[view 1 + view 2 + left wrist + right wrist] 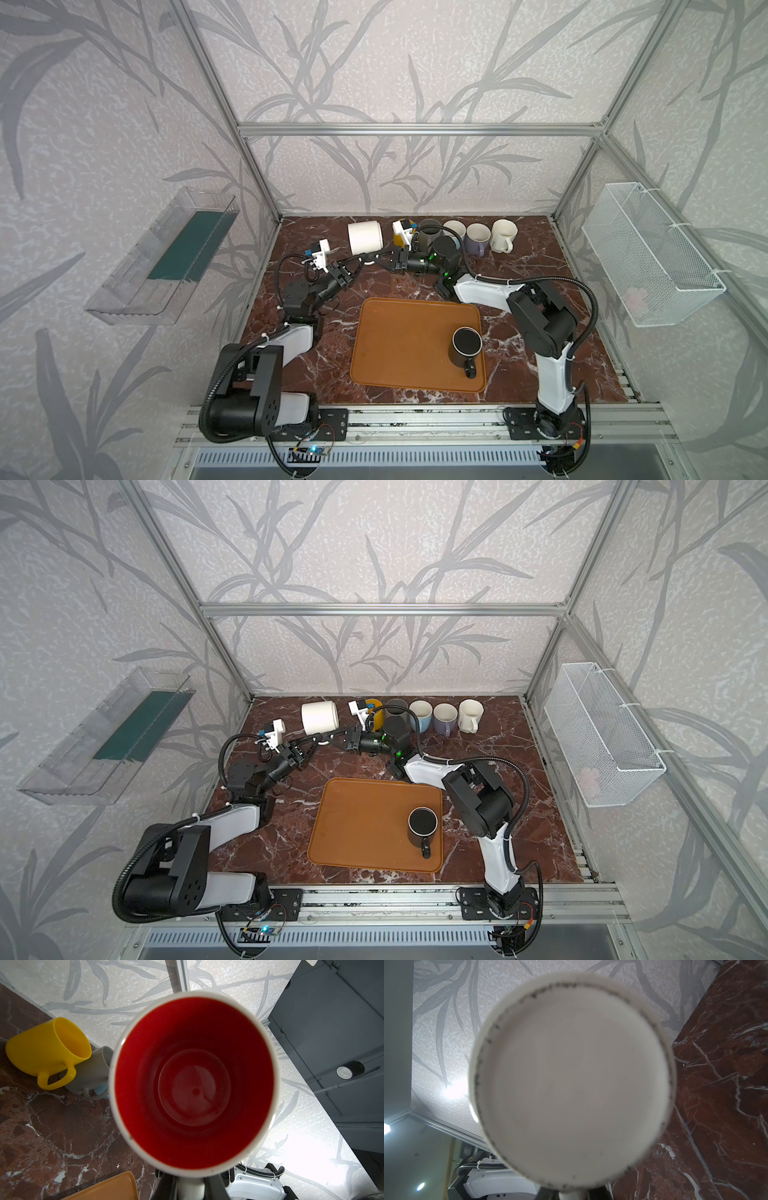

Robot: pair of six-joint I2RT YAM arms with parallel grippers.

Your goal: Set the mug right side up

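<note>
Both pincers are clamped shut on the same thing: the white mug point(365, 237) with the red inside. The left pincer point(359, 261) and the right pincer point(380, 259) come in from opposite sides and meet at its handle point(368, 260). In each wrist view the handle sits pinched between the dark fingers.

The mug is held on its side between the two arms, near the back of the surface point(540, 266). Its mouth faces the left arm and its base faces the right arm. It's a bit left of the back row, and it's clear of the surface.

Counts:
- Seven mugs in all.
- One is the held mug.
- Five stand in a row along the back wall: yellow mug point(47, 1049), grey mug point(428, 237), pale blue mug point(455, 229), purple mug point(477, 240) and cream mug point(503, 236).
- One black mug point(466, 347) stands on the tray point(399, 345), toward its right near corner, handle pointing to the front.
- One tray, orange-brown, in the middle of the surface.
- One clear bin point(166, 257) on the left wall and one wire basket point(652, 253) on the right wall.
</note>
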